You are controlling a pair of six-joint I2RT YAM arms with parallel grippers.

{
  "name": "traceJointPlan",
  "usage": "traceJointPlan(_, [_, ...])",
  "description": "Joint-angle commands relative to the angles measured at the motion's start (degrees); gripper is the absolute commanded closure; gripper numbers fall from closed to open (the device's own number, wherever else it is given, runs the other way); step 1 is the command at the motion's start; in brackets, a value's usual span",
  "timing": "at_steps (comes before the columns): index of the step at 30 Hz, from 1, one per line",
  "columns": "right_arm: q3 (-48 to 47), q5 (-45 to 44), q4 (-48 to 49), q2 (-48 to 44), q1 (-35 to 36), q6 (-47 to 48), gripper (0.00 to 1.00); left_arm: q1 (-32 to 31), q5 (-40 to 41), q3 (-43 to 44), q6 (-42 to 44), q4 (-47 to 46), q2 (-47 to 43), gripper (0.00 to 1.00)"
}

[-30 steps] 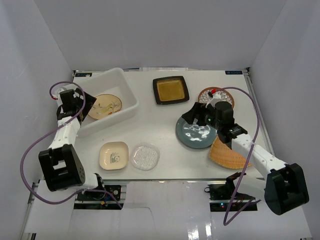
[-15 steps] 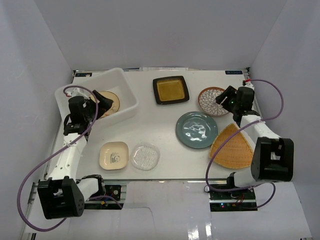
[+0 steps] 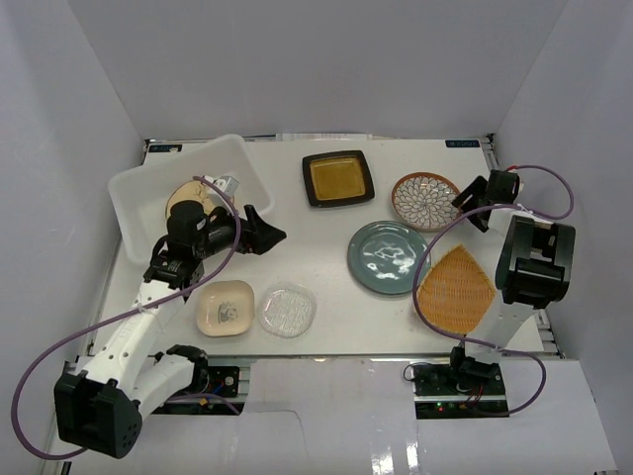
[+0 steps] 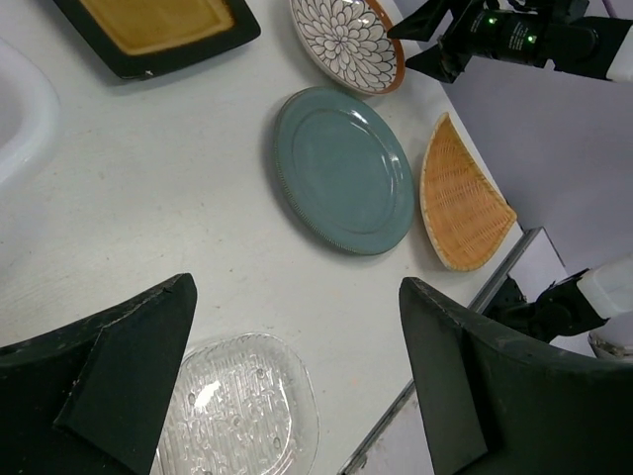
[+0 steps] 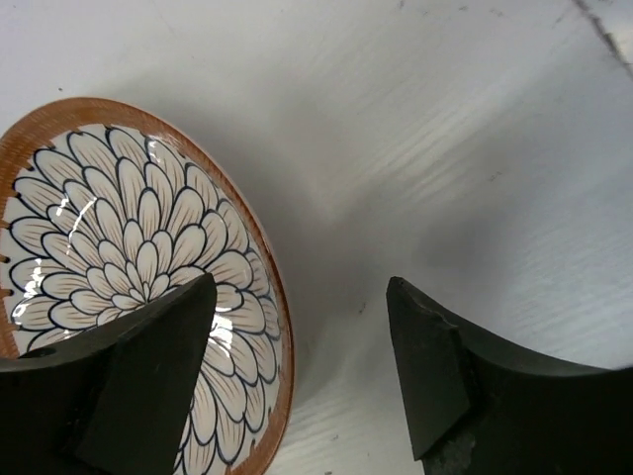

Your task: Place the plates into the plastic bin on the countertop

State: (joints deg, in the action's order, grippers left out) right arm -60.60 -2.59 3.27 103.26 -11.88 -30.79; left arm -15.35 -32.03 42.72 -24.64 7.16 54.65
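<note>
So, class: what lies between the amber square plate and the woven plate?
The teal plate lies there, plain in the top view.

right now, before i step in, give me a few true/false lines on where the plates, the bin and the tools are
1. The tan floral plate lies inside the plastic bin. True.
2. The teal plate is in the bin too. False: the teal plate lies flat on the countertop.
3. The left tool and the right tool are both open and grip nothing. True.
4. The right tool is over the plastic bin. False: it is at the rim of the petal-patterned plate, at the far right of the countertop.
</note>
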Motion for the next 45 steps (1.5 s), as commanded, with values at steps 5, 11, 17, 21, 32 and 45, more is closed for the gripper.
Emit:
traceJointPlan(5, [-7.9, 11.9, -0.3, 9.3, 0.3, 0.5, 0.68, -0.1, -1.6, -0.1, 1.8, 1.0, -2.0, 0.07])
traceJointPlan(11, [-5.1, 12.0, 6.3, 4.9, -1.5, -5.3, 0.92, -0.3, -1.7, 0.2, 1.7, 1.2, 0.0, 0.06])
traceJointPlan(17, [3.4, 13.8, 15.4, -15.7, -1.7, -7.5, 0.92, -0.6, -5.9, 5.2, -3.9, 0.2, 5.8, 0.04])
traceJointPlan(21, [10.6, 22.0, 19.1, -24.2, 2.7, -9.6, 0.92, -4.8, -4.3, 9.8, -6.8, 0.0, 11.5, 0.03])
traceJointPlan(32, [19.0, 33.5, 22.3, -35.1, 18.7, -10.4, 0.92, -15.3, 9.7, 14.8, -9.0, -2.5, 23.3, 0.07])
traceJointPlan(45, [24.9, 39.2, 25.4, -36.6, 21.5, -12.3, 0.92, -15.5, 15.3, 12.9, -9.8, -5.8, 27.6, 0.95])
